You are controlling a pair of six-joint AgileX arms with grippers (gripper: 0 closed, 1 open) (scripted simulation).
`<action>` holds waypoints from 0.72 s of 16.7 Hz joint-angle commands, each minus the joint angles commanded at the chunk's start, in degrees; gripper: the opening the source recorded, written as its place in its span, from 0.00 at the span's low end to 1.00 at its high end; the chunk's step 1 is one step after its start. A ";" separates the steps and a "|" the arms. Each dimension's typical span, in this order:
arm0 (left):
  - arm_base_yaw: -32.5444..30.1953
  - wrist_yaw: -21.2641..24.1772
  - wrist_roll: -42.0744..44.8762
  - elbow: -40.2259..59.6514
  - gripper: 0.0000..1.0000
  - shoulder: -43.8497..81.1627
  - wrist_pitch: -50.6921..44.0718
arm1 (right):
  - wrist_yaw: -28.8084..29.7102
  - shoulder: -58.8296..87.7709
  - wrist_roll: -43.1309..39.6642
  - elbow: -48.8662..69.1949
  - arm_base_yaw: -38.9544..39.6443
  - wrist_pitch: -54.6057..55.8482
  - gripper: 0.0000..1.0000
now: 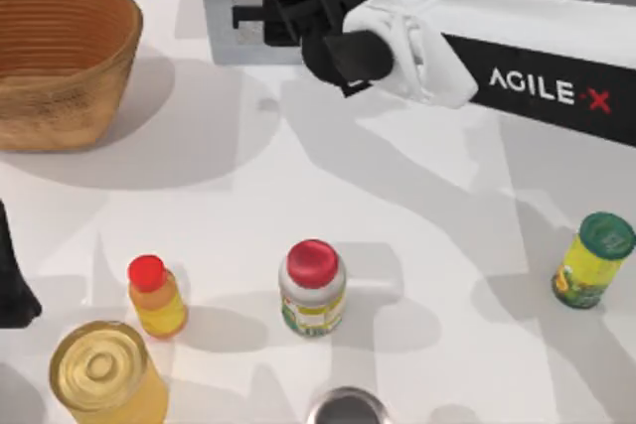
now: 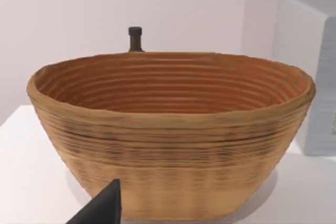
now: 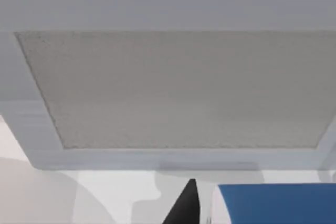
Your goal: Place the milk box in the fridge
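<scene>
My right arm reaches across the back of the table, and its gripper (image 1: 273, 12) is up against the grey fridge (image 1: 221, 22). In the right wrist view the fridge's pale-framed, see-through door panel (image 3: 178, 87) is close ahead. Just below it is the blue top of the milk box (image 3: 273, 203), held beside a black finger (image 3: 186, 205). In the top view the arm hides the milk box. My left gripper (image 1: 12, 280) is parked at the table's left edge, and one of its fingertips (image 2: 102, 208) points at the basket.
A woven basket (image 1: 60, 57) stands at the back left. Along the front are a yellow lidded jar (image 1: 104, 374), a small red-capped yellow bottle (image 1: 156, 297), a red-capped white jar (image 1: 312, 287) and a metal can (image 1: 346, 408). A green-lidded jar (image 1: 593, 260) stands at the right.
</scene>
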 joint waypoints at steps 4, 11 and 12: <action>0.00 0.00 0.00 0.00 1.00 0.00 0.00 | -4.93 -14.02 -3.34 -12.22 -5.46 1.75 0.00; 0.00 0.00 0.00 0.00 1.00 0.00 0.00 | -15.74 -56.94 -10.78 -44.89 -17.71 5.70 0.00; 0.00 0.00 0.00 0.00 1.00 0.00 0.00 | -17.44 -63.85 -11.93 -50.14 -19.64 6.34 0.00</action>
